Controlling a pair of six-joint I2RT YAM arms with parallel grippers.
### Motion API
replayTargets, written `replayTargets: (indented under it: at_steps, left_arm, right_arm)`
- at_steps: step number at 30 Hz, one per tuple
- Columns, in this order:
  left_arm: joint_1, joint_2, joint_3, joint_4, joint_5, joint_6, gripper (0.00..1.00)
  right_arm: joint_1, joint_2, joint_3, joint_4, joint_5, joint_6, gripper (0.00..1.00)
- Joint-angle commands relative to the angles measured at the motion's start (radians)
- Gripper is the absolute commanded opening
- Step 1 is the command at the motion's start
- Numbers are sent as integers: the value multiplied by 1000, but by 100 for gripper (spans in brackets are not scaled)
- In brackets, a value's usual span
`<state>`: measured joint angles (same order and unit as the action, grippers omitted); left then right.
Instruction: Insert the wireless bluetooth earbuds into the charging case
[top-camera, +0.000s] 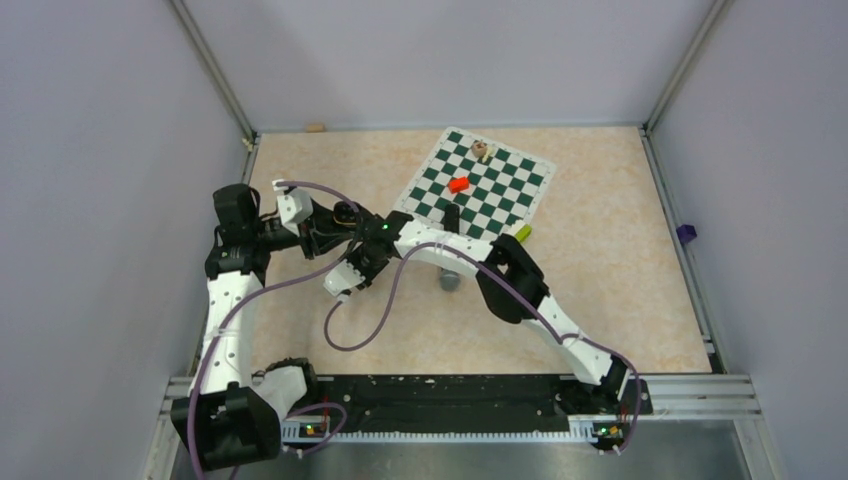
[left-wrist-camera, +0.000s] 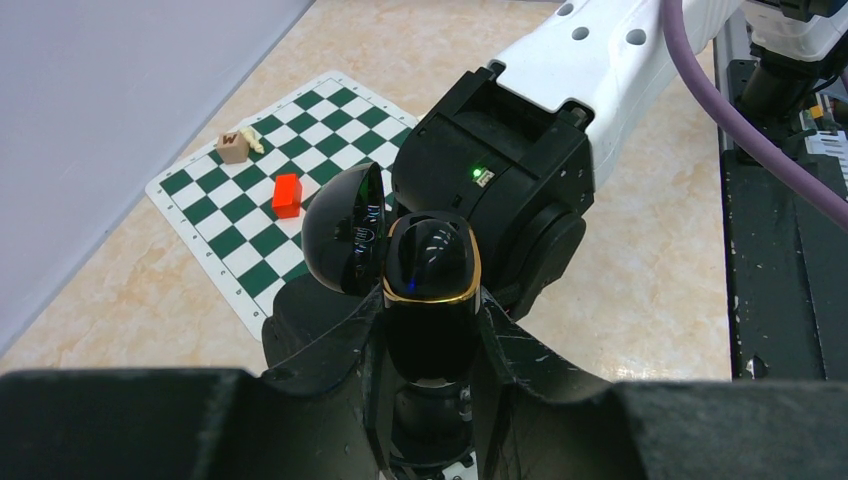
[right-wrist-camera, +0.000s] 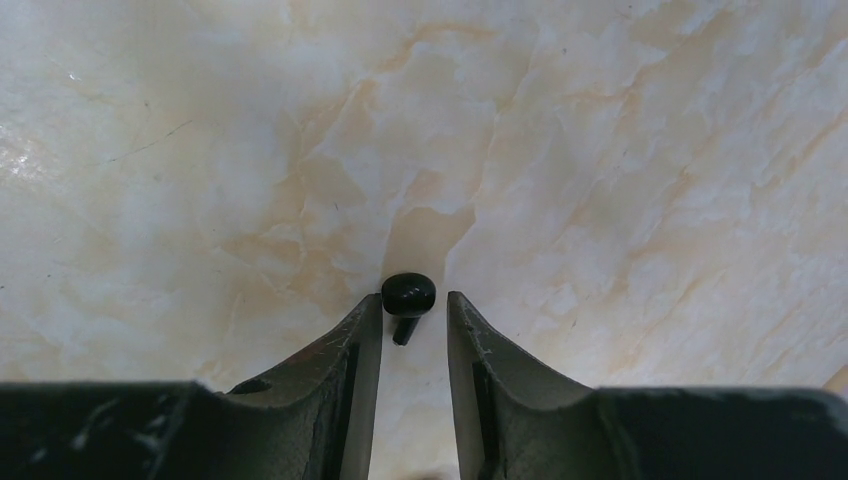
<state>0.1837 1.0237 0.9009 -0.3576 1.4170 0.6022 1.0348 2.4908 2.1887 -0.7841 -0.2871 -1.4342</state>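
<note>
The earbud (right-wrist-camera: 408, 297) is tiny and glossy black, a round head on a short stem, lying on the marbled desk (right-wrist-camera: 600, 150). It sits between the tips of my right pincer (right-wrist-camera: 413, 302), whose jaws are narrowly spread, closer to one tip than the other. I count one bud. My left pincer (left-wrist-camera: 430, 296) pinches the one charging case (left-wrist-camera: 432, 255), black and gold-rimmed, with its lid open.
</note>
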Motion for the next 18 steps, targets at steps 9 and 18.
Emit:
replayTargets:
  at_steps: [9,18]
  left_arm:
    - [5,2,-2,23,28,6,0]
    - [5,9,1,15,23,16,0]
  right_arm:
    - [21,123,73,-216,40,-67,23]
    - [23,132,95,-207,39,-45,9]
